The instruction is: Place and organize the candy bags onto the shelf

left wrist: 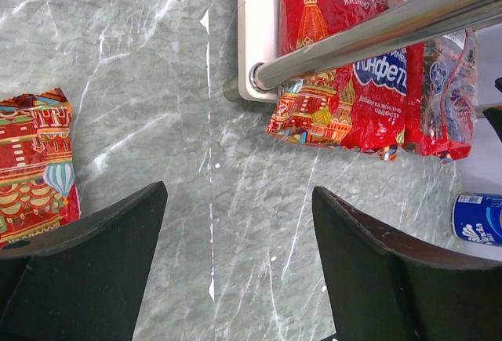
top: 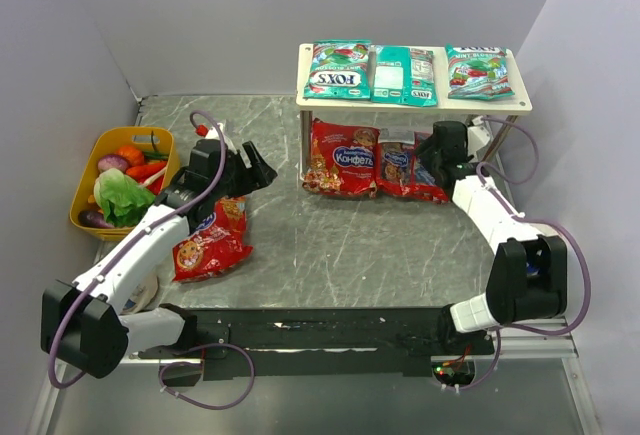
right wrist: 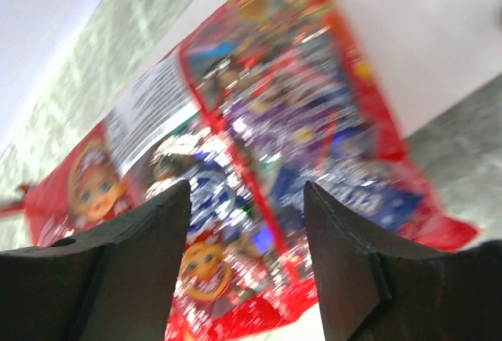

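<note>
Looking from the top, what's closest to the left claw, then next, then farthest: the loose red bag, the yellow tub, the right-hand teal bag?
From the left gripper:
1. Loose red bag, on the table beside it.
2. Yellow tub, at the far left.
3. Right-hand teal bag, top shelf, right end.

On the shelf (top: 520,105), top board — three candy bags (top: 392,73) side by side; on the lower board (left wrist: 259,27), two more bags (top: 375,163). Left, on the table (top: 350,245) — a sixth bag (top: 210,240), tub (top: 85,217) beyond.
</note>
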Action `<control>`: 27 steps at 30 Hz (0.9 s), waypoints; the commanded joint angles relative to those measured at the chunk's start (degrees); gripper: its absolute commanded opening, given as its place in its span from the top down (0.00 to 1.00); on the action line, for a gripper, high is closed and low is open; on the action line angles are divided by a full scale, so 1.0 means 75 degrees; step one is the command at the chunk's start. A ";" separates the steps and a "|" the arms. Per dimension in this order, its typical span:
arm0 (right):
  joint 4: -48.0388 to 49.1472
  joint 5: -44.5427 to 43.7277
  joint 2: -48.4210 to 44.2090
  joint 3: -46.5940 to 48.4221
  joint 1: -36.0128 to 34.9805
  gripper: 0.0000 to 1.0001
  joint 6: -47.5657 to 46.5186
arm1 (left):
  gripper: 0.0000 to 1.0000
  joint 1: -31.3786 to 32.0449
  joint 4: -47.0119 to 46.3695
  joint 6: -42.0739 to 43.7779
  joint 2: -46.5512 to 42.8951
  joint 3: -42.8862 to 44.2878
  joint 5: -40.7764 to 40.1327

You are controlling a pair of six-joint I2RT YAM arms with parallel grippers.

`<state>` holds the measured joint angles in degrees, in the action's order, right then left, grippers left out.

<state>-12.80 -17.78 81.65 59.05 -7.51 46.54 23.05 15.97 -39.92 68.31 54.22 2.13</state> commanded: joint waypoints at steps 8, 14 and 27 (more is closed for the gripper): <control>0.0066 -0.0161 0.0842 0.0142 0.0415 0.58 0.0250 | 0.19 -0.0026 -0.0043 0.0038 0.0348 0.0259 0.0079; 0.0218 0.0260 0.1639 0.0400 0.0450 0.68 0.0474 | 0.19 -0.0061 -0.0043 0.0084 0.0559 0.0341 0.0056; 0.1249 0.1128 0.2661 0.0975 0.0673 0.71 0.0017 | 0.20 -0.0214 0.0016 0.0143 0.0829 0.0494 0.0079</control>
<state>-8.47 -12.82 98.39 65.32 -2.87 48.29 21.89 17.04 -39.64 74.00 55.35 2.11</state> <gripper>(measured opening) 0.295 0.806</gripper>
